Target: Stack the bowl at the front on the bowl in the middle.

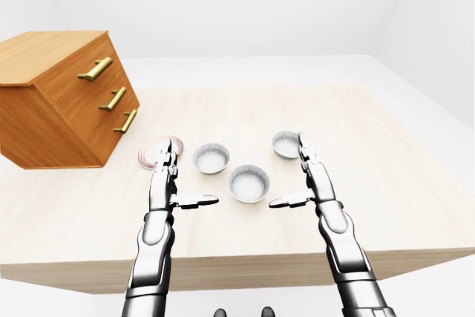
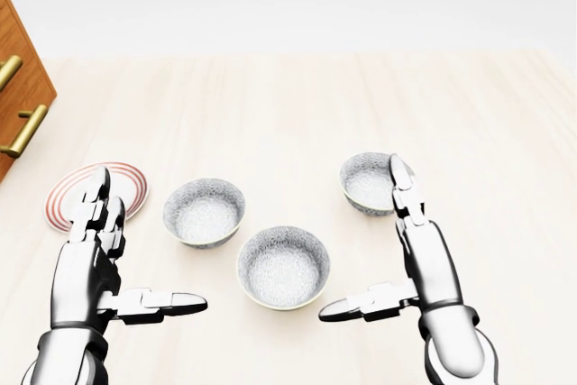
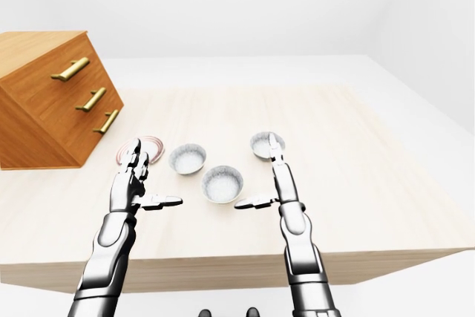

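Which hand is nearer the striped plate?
Left. The left hand has its fingertips over the striped plate's upper part in the head view; the right hand is far right, beside the rightmost bowl.

Walls: plain white, meeting in a faint corner at the upper right of the left-eye view.
Floor: white [image 1: 445,102], showing past the surface's right edge and below its near edge.
Surface: a broad pale wood top [image 1: 386,183] with fine grain and a thick darker edge along the bottom.
Furniture: a warm brown wooden drawer chest [image 1: 59,102] standing on the surface at the left, tilted in view, with three brass bar handles [image 1: 113,99].
Light: soft, even, with only faint shadows.
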Tool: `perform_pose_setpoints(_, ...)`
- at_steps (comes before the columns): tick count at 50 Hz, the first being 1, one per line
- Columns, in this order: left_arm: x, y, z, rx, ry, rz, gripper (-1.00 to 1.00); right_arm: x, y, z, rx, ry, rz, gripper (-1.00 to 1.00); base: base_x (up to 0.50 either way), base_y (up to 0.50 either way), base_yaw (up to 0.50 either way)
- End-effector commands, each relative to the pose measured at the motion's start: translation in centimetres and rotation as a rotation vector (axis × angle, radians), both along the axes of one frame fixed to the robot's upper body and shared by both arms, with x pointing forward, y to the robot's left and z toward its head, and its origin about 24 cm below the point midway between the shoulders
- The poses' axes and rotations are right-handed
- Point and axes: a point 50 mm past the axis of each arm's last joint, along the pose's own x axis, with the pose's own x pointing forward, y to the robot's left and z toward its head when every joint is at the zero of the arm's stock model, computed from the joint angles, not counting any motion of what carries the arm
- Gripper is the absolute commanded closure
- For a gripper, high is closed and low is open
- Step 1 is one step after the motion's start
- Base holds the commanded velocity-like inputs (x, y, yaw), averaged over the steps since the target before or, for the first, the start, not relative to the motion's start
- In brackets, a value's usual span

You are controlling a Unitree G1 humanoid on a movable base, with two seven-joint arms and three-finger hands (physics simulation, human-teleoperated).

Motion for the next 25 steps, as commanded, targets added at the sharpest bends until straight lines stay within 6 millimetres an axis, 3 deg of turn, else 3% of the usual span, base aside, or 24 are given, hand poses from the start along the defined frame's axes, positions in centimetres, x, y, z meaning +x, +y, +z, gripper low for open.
perform_pose_setpoints(1, 0.08, 0.07, -0.02, 0.003, -0.003, 0.000, -1.00, 0.01, 0.27, -0.18, -0.005, 0.004, 0.009, -1.00, 0.13, 0.00, 0.00)
perform_pose_setpoints(25, 0.40, 0.13, -0.29, 0.008, 0.002, 0.002, -1.00, 0.34, 0.57, -0.44, -0.010, 0.008, 0.017, -1.00, 0.12, 0.00, 0.00)
